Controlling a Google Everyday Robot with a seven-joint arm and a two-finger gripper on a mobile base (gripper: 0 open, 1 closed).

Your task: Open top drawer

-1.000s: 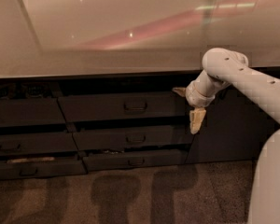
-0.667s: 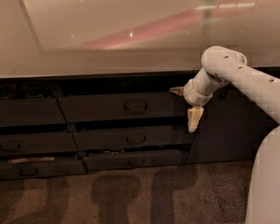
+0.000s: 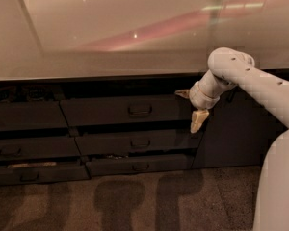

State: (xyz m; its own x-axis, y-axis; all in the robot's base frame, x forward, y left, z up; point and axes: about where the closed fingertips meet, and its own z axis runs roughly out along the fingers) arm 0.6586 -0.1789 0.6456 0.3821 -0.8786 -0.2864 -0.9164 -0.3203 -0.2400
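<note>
The top drawer [image 3: 106,112] is the widest dark grey front under the counter, with a small dark loop handle [image 3: 140,109] at its centre. My gripper [image 3: 190,107] hangs at the drawer's right end, well to the right of the handle. It is open: one pale finger [image 3: 183,94] points left at the drawer's upper right corner and the other finger [image 3: 198,121] points down over its lower right corner. Nothing is between them. A dark gap runs above the drawer front; I cannot tell how far the drawer stands out.
Two narrower drawer fronts [image 3: 137,143] [image 3: 137,166] sit below the top one, and more drawers [image 3: 24,117] stand to the left. A tall dark cabinet door [image 3: 231,129] is on the right. The glossy pale countertop [image 3: 111,37] overhangs everything. My white arm [image 3: 260,85] fills the right edge; the carpet floor [image 3: 135,201] lies below.
The gripper has drifted slightly left along the top drawer's right end. The drawers look the same.
</note>
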